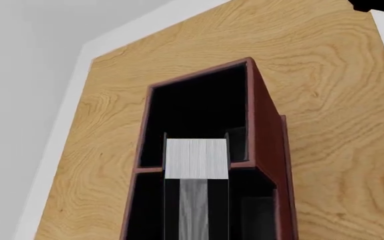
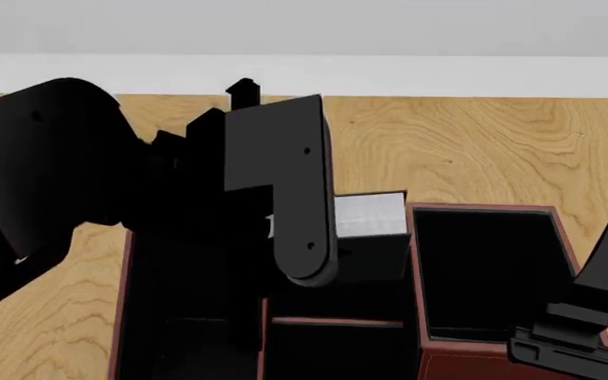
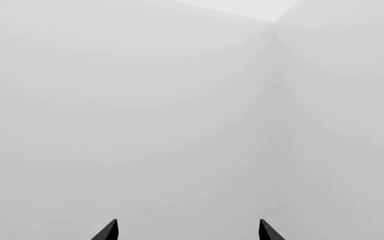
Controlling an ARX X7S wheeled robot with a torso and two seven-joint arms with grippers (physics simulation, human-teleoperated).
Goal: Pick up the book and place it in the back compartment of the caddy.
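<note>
Book (image 1: 196,158) upright over caddy (image 1: 262,125), left part behind left arm (image 2: 283,182)

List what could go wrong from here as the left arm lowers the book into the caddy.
1. In the left wrist view the book sits right over the reddish divider, so it may catch there or drop into the nearer compartment instead of the back one.
2. In the head view the left arm hides part of the caddy, so alignment is hard to judge.
3. The left gripper could knock the rims.
</note>
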